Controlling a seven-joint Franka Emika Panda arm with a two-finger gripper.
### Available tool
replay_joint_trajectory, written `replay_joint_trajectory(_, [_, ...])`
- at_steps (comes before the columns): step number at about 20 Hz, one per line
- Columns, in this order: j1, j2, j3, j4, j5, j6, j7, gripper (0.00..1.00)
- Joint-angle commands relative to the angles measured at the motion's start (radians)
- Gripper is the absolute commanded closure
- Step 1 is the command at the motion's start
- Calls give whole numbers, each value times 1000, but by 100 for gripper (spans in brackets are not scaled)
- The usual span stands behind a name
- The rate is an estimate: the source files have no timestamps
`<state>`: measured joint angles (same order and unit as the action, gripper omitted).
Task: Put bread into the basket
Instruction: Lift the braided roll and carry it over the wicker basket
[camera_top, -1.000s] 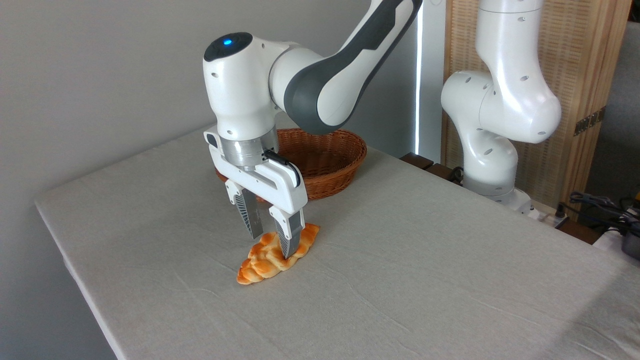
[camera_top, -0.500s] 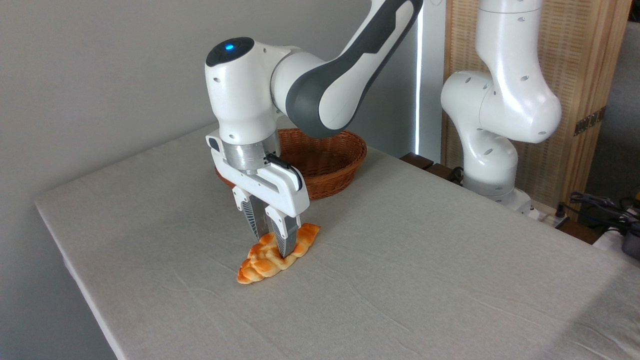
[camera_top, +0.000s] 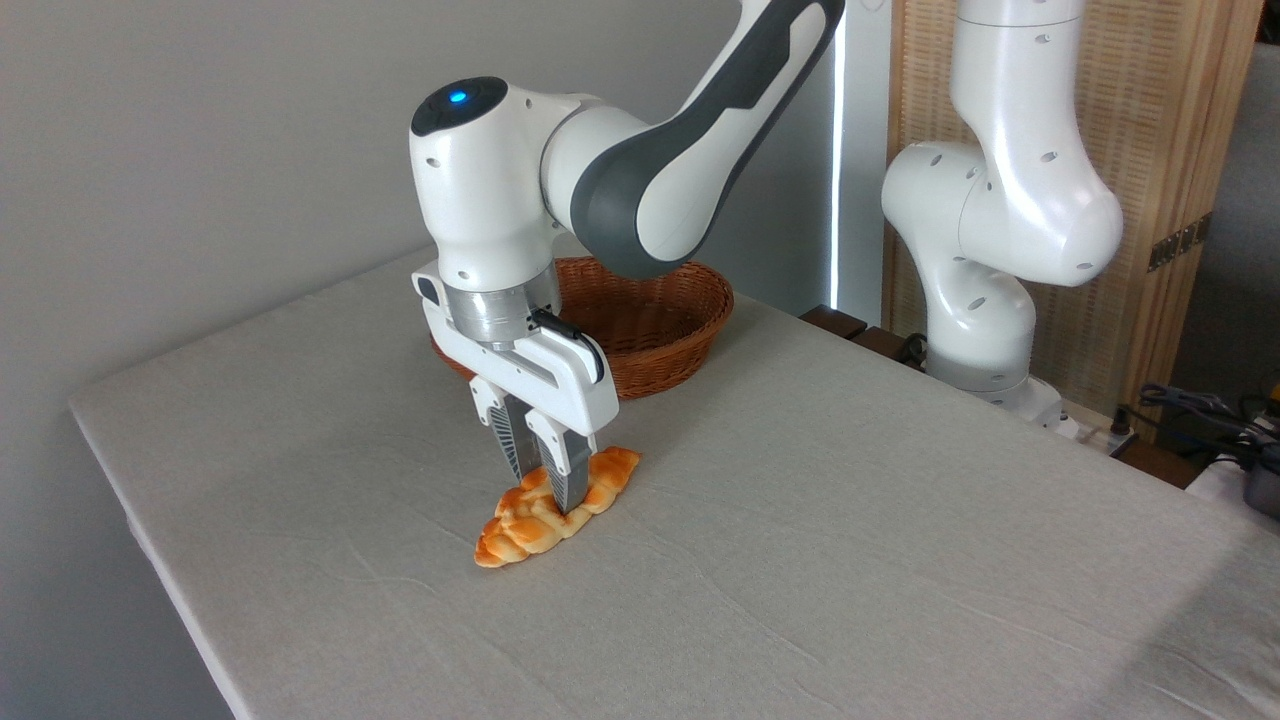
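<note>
A long table (camera_top: 850, 560) under a pale grey cloth fills most of the room in front of me, and a big white and grey robot arm (camera_top: 640, 170) bends over it from above. Toward the back of the table sits a reddish-brown wicker basket (camera_top: 665, 320), partly hidden behind the arm's wrist. Nearer to me, out on the bare cloth and well apart from the basket, lies the braided bread (camera_top: 520, 525), glossy golden-orange, with one tapered end pointing at me and the other angled back to the right. The claw (camera_top: 548, 490) comes straight down onto the middle of the loaf. Its two fingers (camera_top: 567, 478) are about half closed, with a gap still between them, and they are closing on the bread across its width, so the claw is not yet clamped on the loaf. The loaf looks to be resting on the cloth, its ends lying flat either side of the fingers.
</note>
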<state>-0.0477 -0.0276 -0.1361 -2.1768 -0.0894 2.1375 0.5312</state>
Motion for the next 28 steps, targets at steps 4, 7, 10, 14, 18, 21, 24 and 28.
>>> replay_joint_trajectory(4, [-5, 12, -13, 67, -10, -95, 68, 100])
replay_joint_trajectory(7, [-1, -2, -20, 227, -21, -276, 81, 100])
replay_joint_trajectory(10, [-11, -41, -25, 321, -74, -407, 78, 100])
replay_joint_trajectory(14, [-87, -143, -62, 293, -96, -531, 73, 99])
replay_joint_trajectory(18, [-251, -239, -62, 146, -95, -559, 46, 98])
replay_joint_trajectory(21, [-322, -235, -62, 74, -87, -542, 42, 75])
replay_joint_trajectory(24, [-342, -213, -62, 31, -81, -504, 41, 21])
replay_joint_trajectory(28, [-345, -170, -63, 31, -41, -470, 46, 0])
